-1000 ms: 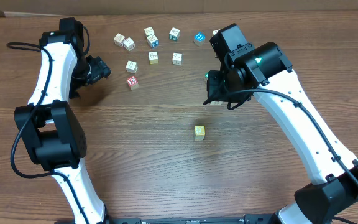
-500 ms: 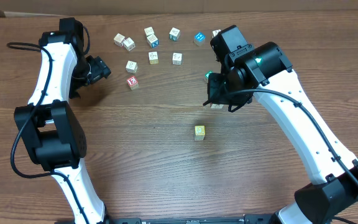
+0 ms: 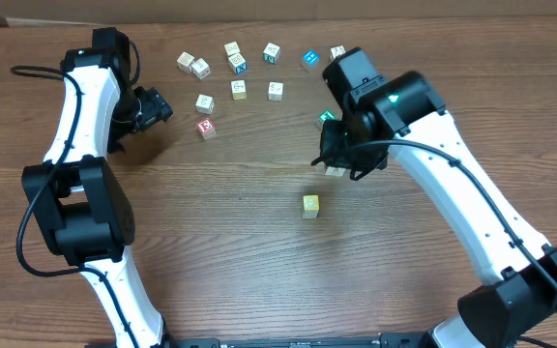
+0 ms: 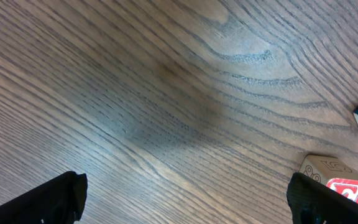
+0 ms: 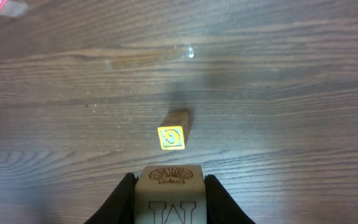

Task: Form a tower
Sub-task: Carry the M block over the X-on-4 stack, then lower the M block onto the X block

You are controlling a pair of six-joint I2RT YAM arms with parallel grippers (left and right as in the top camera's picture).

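My right gripper (image 3: 337,167) (image 5: 169,202) is shut on a plain wooden cube (image 5: 170,193) (image 3: 335,171) engraved with a shell and a letter, held above the table. A yellow-faced cube (image 3: 310,204) (image 5: 172,137) stands alone on the bare wood, just in front of the held cube and a little to its left. No tower shows in any view. My left gripper (image 3: 159,106) (image 4: 191,204) hangs open at the far left over bare wood, with nothing between its fingers (image 4: 58,198).
Several loose letter cubes lie at the back, among them a red one (image 3: 206,128) (image 4: 339,183), a blue one (image 3: 309,59) and a white one (image 3: 275,90). A teal-green cube (image 3: 324,118) is partly hidden by the right arm.
My right gripper has carried its wooden cube a little toward the table's front, closer to the yellow-faced cube. The left arm has not moved.
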